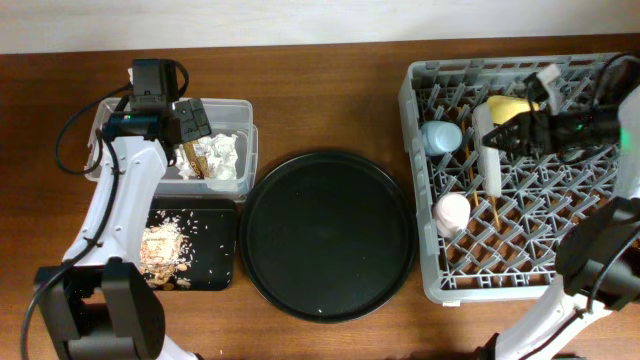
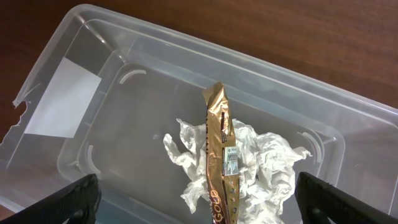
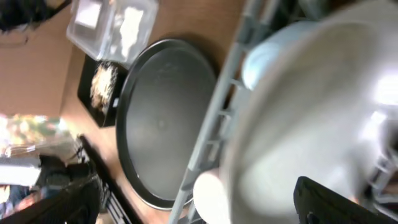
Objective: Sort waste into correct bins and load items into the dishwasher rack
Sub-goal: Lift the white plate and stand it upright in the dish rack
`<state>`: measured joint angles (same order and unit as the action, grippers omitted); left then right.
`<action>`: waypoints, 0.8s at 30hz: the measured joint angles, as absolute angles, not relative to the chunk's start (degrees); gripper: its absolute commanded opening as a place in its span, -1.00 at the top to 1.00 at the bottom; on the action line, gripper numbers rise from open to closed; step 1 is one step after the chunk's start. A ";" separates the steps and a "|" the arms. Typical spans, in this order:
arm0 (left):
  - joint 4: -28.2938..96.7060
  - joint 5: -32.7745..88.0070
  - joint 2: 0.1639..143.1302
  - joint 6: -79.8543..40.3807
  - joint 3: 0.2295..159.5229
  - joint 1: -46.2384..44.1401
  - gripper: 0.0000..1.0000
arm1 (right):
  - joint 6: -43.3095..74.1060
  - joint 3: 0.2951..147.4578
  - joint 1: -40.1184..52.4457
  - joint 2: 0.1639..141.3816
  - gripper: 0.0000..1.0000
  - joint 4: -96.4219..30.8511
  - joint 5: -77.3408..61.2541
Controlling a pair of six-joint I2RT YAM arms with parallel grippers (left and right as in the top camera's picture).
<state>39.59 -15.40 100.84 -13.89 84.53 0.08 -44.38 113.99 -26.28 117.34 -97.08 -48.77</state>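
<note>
Clear tub (image 2: 143, 112) of napkins (image 2: 267, 162) and wrapper (image 2: 219, 143) beside black tray (image 1: 215, 235) of scraps (image 1: 165, 245).

Gold wrapper (image 2: 221, 155) rests on crumpled napkins (image 2: 273, 162) in the clear tub (image 2: 124, 50). Crumbs (image 1: 165, 245) lie in the black tray (image 1: 215, 215). The blue cup (image 1: 441, 136), pink cup (image 1: 452, 212), upright plate (image 1: 492, 155), yellow bowl (image 1: 508, 106) and chopsticks (image 1: 494, 215) sit in the grey rack (image 1: 430, 280).

One large round black tray (image 1: 328, 235) lies mid-table. To its right, one grey dishwasher rack (image 1: 412, 180) holds two small cups, one blue cup (image 1: 441, 137) and one pink cup (image 1: 452, 213), plus one yellow bowl (image 1: 505, 107), one pale plate (image 1: 492, 165) on edge and one pair of wooden chopsticks (image 1: 496, 212). Left of the round tray are two bins. One clear tub (image 1: 228, 103) holds one brown-gold wrapper (image 2: 219, 155) and one clump of crumpled white napkins (image 2: 267, 162). One shallow black tray (image 1: 218, 225) holds one heap of food scraps (image 1: 162, 245).
</note>
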 measured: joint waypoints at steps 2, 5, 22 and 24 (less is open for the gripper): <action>39.57 -15.42 100.84 -13.89 84.53 0.08 -0.98 | -40.12 116.90 -27.86 117.40 -0.97 -97.08 -47.83; 39.59 -15.40 100.84 -13.89 84.53 0.08 -0.98 | -33.39 121.78 -28.97 117.38 -0.97 -97.08 -47.00; 39.59 -15.40 100.84 -13.89 84.53 0.08 -0.98 | -1.06 132.16 4.93 106.78 -0.97 -93.65 -13.34; 39.59 -15.40 100.84 -13.89 84.53 0.08 -0.98 | -0.38 132.16 7.49 106.78 -0.97 -93.65 -12.80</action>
<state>39.59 -15.40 100.84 -13.89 84.53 0.08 -0.38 132.16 7.49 106.78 -93.65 -12.80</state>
